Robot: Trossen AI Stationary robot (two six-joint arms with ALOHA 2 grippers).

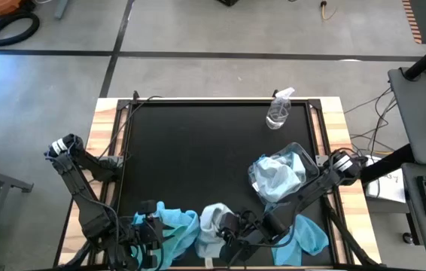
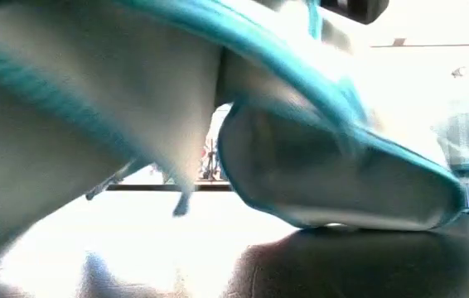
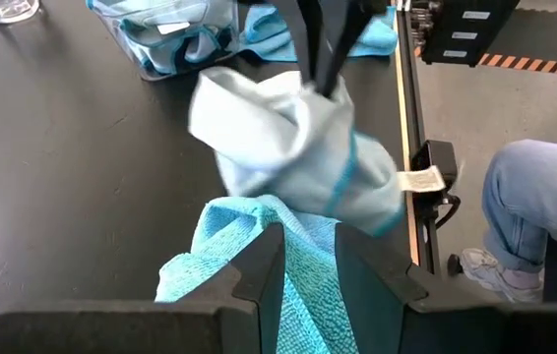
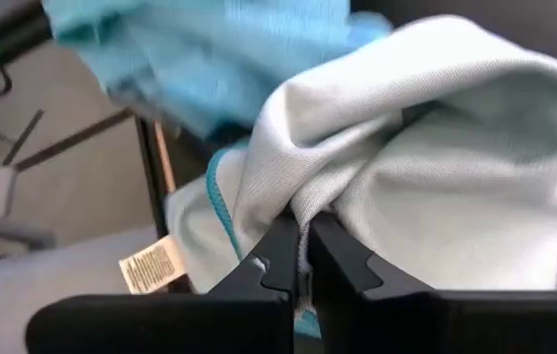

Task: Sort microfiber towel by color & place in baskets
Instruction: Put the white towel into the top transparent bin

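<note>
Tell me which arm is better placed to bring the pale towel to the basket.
The right. Its claw is shut on the pale towel, and the basket sits on its side. The left claw is open over a teal towel.

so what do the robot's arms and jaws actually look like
Both arms are dark, near-black jointed links, and black cables run along the table edge near the left arm. The left gripper and the right gripper each end in two matte black, angular, wedge-shaped jaws on a flat black bar. Some white markings show on the arms.
</note>
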